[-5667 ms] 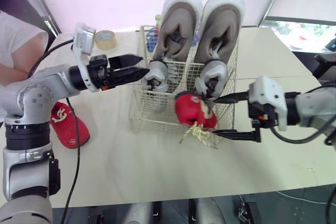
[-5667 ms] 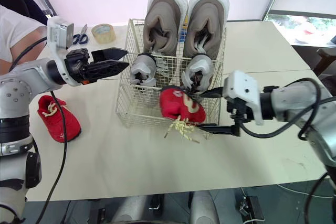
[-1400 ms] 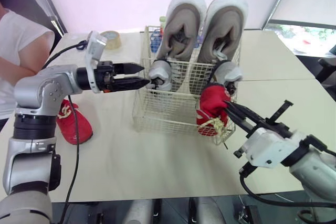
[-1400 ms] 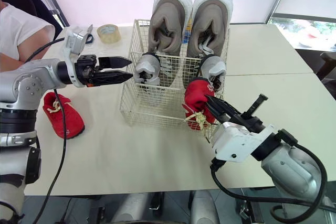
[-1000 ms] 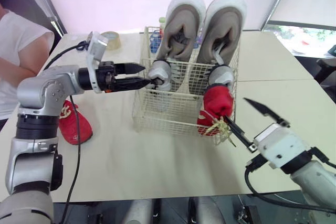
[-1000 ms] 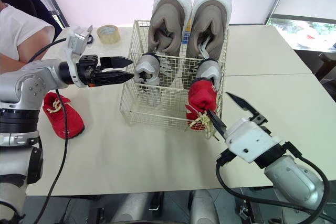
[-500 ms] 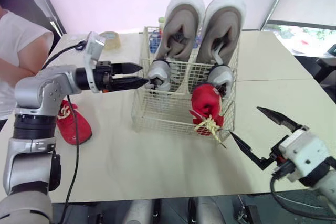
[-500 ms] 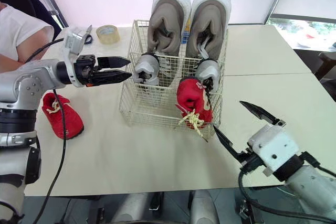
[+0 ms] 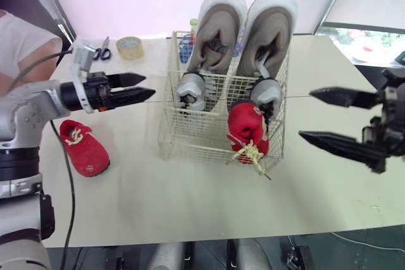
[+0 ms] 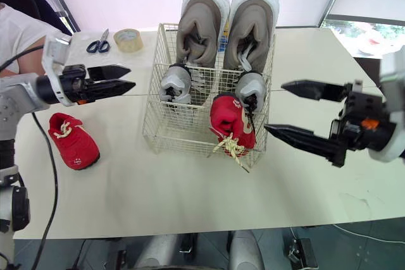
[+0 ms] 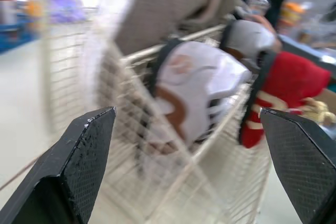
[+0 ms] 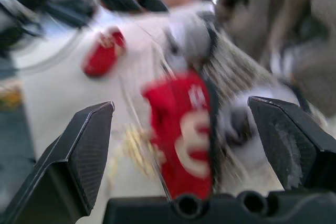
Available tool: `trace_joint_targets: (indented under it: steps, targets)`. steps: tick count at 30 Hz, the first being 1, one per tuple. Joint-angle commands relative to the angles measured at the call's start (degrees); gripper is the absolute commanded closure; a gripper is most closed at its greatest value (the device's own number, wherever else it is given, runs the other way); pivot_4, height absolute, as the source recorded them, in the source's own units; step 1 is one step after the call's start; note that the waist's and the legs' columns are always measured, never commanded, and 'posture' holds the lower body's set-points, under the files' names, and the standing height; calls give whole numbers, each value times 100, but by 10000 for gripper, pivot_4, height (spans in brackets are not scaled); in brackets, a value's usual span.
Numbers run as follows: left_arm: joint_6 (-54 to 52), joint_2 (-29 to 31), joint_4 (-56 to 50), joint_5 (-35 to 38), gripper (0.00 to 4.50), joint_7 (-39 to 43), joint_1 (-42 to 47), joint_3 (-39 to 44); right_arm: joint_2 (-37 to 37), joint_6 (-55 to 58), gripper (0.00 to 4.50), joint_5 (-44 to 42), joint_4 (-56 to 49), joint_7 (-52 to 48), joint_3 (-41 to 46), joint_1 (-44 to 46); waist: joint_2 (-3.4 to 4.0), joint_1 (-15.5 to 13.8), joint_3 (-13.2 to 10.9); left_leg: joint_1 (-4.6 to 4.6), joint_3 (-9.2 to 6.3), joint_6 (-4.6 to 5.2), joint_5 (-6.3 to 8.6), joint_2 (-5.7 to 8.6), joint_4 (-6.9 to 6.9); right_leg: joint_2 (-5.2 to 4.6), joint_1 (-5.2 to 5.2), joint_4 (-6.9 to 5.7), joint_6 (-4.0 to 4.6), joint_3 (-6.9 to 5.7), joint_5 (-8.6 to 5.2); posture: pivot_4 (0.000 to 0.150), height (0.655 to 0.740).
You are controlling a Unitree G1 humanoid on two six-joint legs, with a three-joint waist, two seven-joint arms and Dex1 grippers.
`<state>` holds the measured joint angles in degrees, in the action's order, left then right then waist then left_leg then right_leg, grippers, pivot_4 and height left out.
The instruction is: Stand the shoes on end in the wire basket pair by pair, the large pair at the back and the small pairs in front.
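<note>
The wire basket [image 9: 169, 138] stands mid-table. The large grey pair [image 9: 218, 30] stands on end at its back. In front of it stand two small grey-and-white shoes [image 9: 188, 90]. A small red shoe [image 9: 248, 131] stands at the basket's front right, its yellow laces hanging over the front wire. The other red shoe [image 9: 85, 150] lies on the table to the left. My left gripper [image 9: 149, 85] is open and empty, left of the basket. My right gripper [image 9: 308, 115] is open and empty, to the right of the red shoe and apart from it.
A tape roll [image 9: 129, 47] and scissors [image 9: 102, 50] lie at the table's back left. A person in a white sleeve [image 9: 19, 36] sits at the left edge. Small items show behind the basket. Bare table [image 9: 190, 194] lies in front of the basket.
My right gripper has let go of the red shoe in the basket and drawn back to the right. My left gripper has pulled back left, away from the basket.
</note>
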<state>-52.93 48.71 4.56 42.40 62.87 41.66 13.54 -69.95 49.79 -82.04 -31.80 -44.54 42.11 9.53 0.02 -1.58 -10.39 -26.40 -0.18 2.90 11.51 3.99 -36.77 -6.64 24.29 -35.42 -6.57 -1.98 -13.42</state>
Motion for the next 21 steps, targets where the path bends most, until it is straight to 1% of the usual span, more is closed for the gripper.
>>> trace_joint_targets:
  steps: [1, 3, 5, 8, 12, 14, 17, 19, 21]
  targets:
    - [-230, 220, -330, 60, 0, -756, -154, 719, -317, -146, 725, -931, 595, 22, -614, 1086, 0, 56, -1, -3, 3, 5, 4, 2, 0, -4, 2, 9, 0, -1, 0, 1500, 7400]
    - [-370, 408, -417, -52, 0, -1172, -409, 1049, -290, -143, 725, -1065, 755, -88, -1119, 1752, 0, 100, -1, -8, 4, 16, 11, 5, 1, -10, 0, 24, 0, -7, 1, 1500, 7400]
    - [-625, 714, -388, -283, 0, -1700, -769, 1502, -139, -169, 725, -700, 823, -510, -1721, 2310, -1, 168, -3, -10, 8, 25, 18, 8, 1, -12, 3, 28, -1, -6, 1, 1500, 7400]
    - [-973, 954, -200, -700, 0, -2621, -1062, 1899, 117, -229, 725, -60, 962, -962, -2330, 2745, -4, 219, -2, -8, 14, 26, 20, 9, 18, -12, 12, 23, -3, -3, 2, 1500, 7400]
    - [-1568, 941, -138, -1163, 0, -3748, -1206, 2342, 431, -236, 725, 416, 1236, -1282, -2740, 3170, -2, 186, -3, -8, 14, 21, 17, 12, 23, -13, 21, 11, -5, -3, 3, 1500, 7400]
    - [-2128, 1015, -418, -1258, 0, -3981, -1466, 2396, 553, -253, 725, 656, 1292, -1474, -2876, 3276, -2, 174, -3, -8, 14, 20, 17, 13, 24, -12, 23, 9, -5, -3, 4, 1500, 7400]
    - [-2934, 842, -791, -1272, 0, -4329, -1486, 2656, 687, -265, 725, 956, 1361, -1658, -2991, 3372, -5, 123, -2, -6, 16, 18, 17, 16, 30, -12, 26, 8, -7, 1, 5, 1500, 7400]
    - [-3567, 762, -974, -1331, 0, -4457, -1525, 2769, 781, -241, 725, 1018, 1416, -1778, -3020, 3462, -5, 93, -2, -7, 16, 13, 14, 16, 31, -12, 29, 2, -14, 1, 9, 1500, 7400]
    - [-3903, 732, -1080, -1316, 0, -4465, -1665, 2756, 850, -276, 725, 1108, 1417, -1940, -3007, 3525, -5, 85, -2, -6, 16, 8, 11, 16, 34, -12, 32, -2, -18, 2, 11, 1500, 7400]
